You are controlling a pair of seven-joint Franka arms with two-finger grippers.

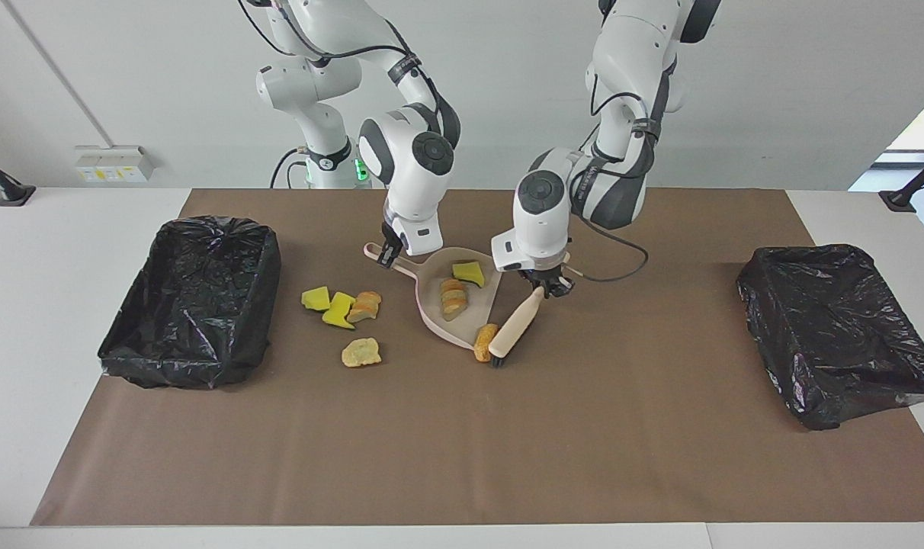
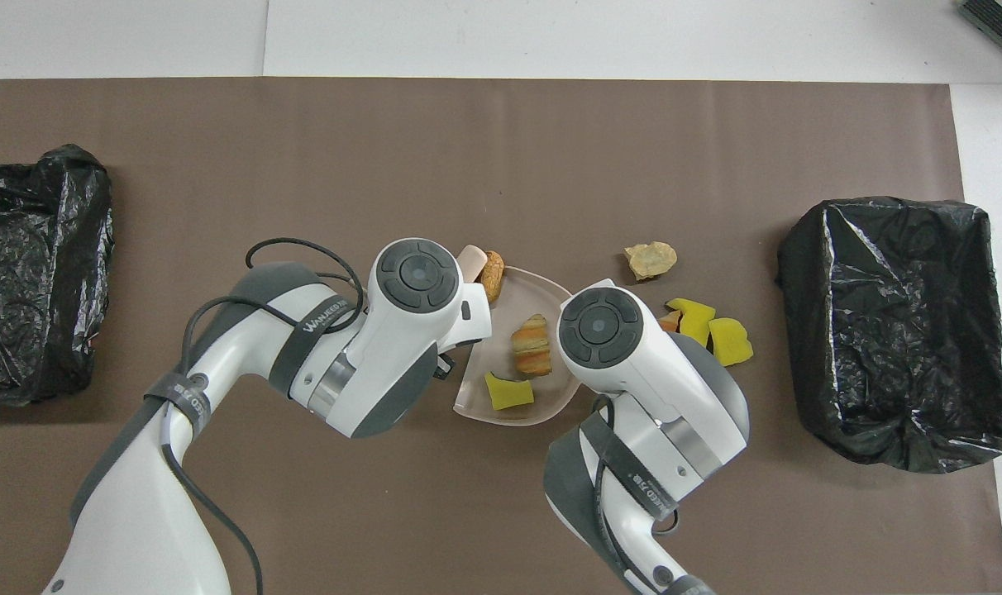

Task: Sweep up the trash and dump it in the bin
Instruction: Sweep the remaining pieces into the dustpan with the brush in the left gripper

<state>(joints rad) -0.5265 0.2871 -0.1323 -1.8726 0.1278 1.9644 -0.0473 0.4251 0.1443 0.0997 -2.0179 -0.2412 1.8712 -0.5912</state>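
While the right gripper (image 1: 389, 252) pinches the dustpan (image 1: 431, 305) handle, the left gripper (image 1: 551, 286) clamps the brush (image 1: 517, 324), bread chunk (image 1: 485, 342) at the dustpan's lip.

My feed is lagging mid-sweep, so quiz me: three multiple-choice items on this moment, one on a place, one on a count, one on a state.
1. Where is the brush head?
A. in a bin
B. beside the tan lump at the dustpan lip
C. on the yellow pieces

2. How many trash pieces lie in the dustpan?
A. none
B. two
C. five

3. What is the right claw doing?
A. shut on the dustpan handle
B. hanging open over a bin
C. holding the brush

Answers:
1 B: the bristles are next to that lump.
2 B: one yellow piece and one bread lump lie inside.
3 A: its fingers clamp the handle, while the left claw holds the brush.
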